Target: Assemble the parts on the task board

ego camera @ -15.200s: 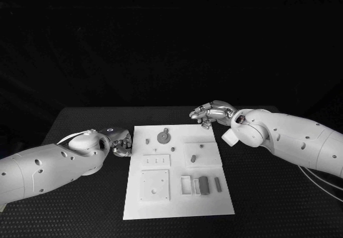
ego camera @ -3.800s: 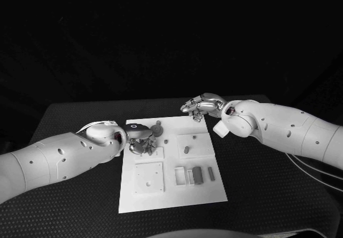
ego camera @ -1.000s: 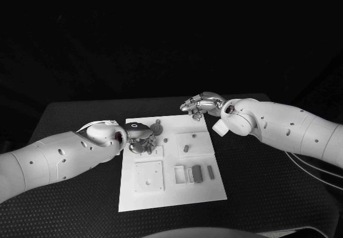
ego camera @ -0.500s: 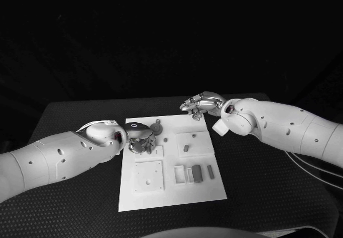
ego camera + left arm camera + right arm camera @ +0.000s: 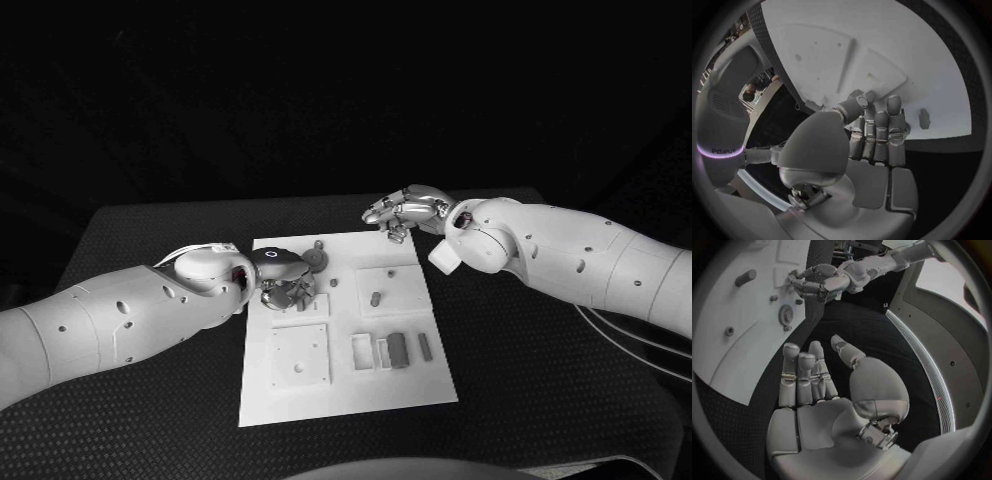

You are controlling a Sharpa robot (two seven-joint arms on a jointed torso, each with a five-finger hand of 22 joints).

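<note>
table (image 5: 548,380): black, finely textured
board (image 5: 346,392): plain white
parts (image 5: 397,350): grey, darker than the board
gear (image 5: 316,261): dark grey
left hand (image 5: 283,285): shiny silver
right hand (image 5: 401,214): shiny silver
arms (image 5: 577,262): white, dotted with small dark holes

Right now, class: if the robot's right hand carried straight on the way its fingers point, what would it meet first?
Probably the task board: the right hand points its fingers across bare black table toward the board's edge. Depth is unclear, so it might pass above.
</note>
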